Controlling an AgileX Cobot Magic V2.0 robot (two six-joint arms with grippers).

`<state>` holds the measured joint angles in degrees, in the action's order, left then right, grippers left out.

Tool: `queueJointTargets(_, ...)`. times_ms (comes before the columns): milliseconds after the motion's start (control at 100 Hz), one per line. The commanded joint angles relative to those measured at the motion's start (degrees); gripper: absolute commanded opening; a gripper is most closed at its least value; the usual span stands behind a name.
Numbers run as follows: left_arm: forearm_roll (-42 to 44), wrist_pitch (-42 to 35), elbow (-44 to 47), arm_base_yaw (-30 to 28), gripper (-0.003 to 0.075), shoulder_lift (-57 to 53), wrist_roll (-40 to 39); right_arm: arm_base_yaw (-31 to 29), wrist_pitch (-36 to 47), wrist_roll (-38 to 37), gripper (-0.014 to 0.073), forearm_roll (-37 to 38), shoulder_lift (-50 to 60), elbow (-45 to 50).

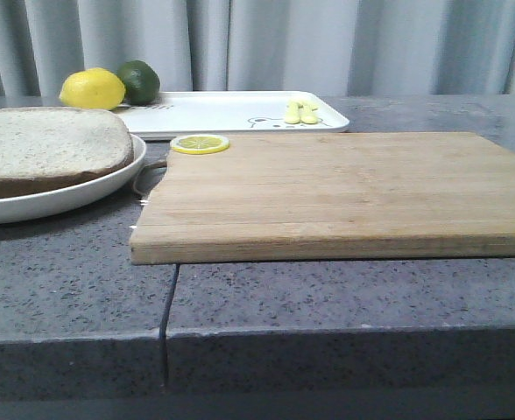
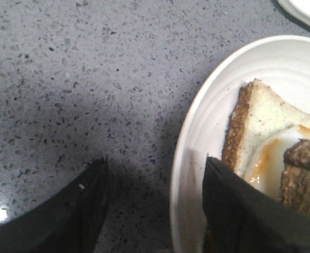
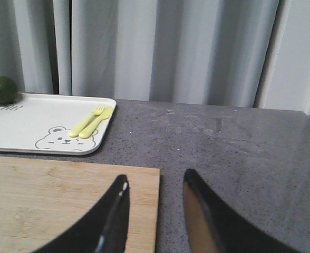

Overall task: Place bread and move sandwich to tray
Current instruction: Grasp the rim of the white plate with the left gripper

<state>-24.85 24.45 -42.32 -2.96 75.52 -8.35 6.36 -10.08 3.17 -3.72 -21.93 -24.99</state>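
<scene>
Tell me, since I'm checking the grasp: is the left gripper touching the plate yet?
Cannot tell. In the left wrist view one finger overlaps the plate rim, but it may just hover above; the other finger is over bare counter.

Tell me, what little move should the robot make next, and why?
Probably ease the left hand sideways over the round white plate, so its open fingers straddle the brown-crusted egg sandwich. One finger already overlaps the plate's rim, while the other hangs over bare counter, and nothing is gripped yet.

Left tool (image 2: pixel 154 208): two broad, matte black, wedge-shaped fingers (image 2: pixel 239 211). Right tool (image 3: pixel 155 216): two black, tapering fingers (image 3: pixel 113 221), glossy inner faces.
</scene>
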Motion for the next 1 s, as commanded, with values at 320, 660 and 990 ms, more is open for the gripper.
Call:
queueJointTargets(320, -1.2, -1.2, -1.8, 0.1, 0.0365, -1.2, -0.5, -0.3, 4.8, -0.2, 0.0269, 0.4, -0.2, -1.4)
queueJointTargets(660, -1.2, 1.1, -1.8, 0.1, 0.0365, 2.3, -0.5, -0.3, 4.6, -0.2, 0.0269, 0.4, -0.2, -1.4)
queueJointTargets(990, -1.2, 2.2, -1.8, 0.1, 0.0329, 2.5, -0.5, -0.3, 4.6, -0.2, 0.0269, 0.4, -0.2, -1.4)
